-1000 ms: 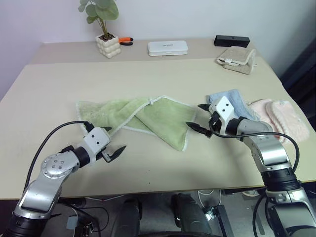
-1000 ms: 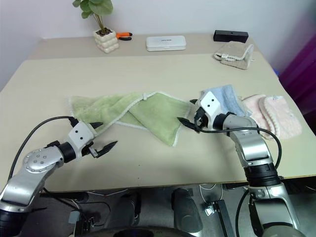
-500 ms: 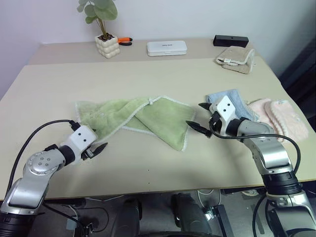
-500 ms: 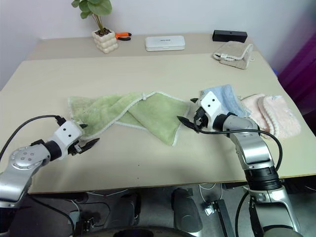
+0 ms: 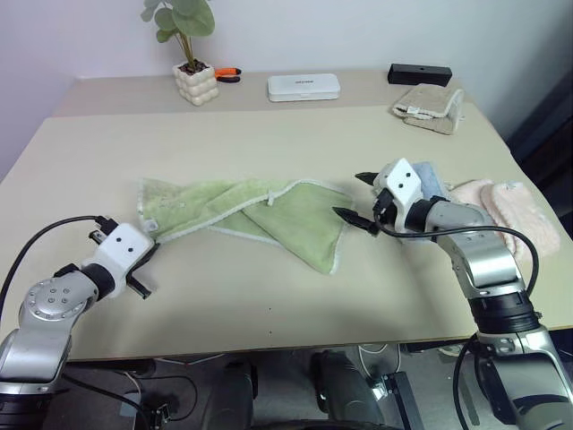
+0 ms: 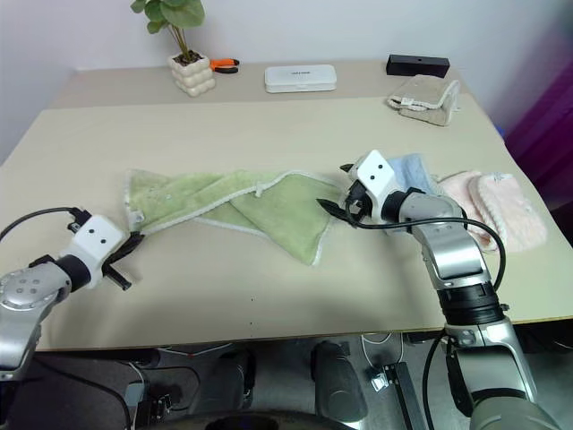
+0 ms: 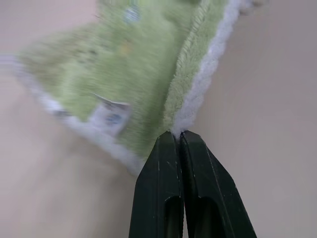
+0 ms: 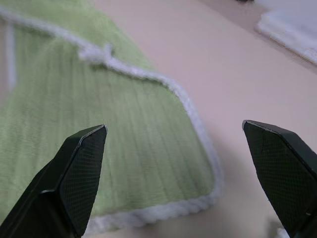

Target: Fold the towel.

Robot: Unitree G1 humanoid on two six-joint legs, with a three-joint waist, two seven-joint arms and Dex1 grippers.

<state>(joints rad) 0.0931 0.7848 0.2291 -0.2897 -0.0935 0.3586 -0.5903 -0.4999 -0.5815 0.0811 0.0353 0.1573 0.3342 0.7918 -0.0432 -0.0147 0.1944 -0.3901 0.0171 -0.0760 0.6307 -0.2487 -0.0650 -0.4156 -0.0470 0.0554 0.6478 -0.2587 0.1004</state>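
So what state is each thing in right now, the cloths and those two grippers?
towel: lying rumpled and partly folded over itself on the table, one edge pinched
left gripper: shut on the towel's white edging
right gripper: open, above the towel's right corner, holding nothing
light blue cloth: lying behind the right gripper
pink cloth: lying untouched on the table

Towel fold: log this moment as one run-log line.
task: fold towel | left gripper: shut on towel edge at its left end | right gripper: open, above towel's right corner | fold: not done
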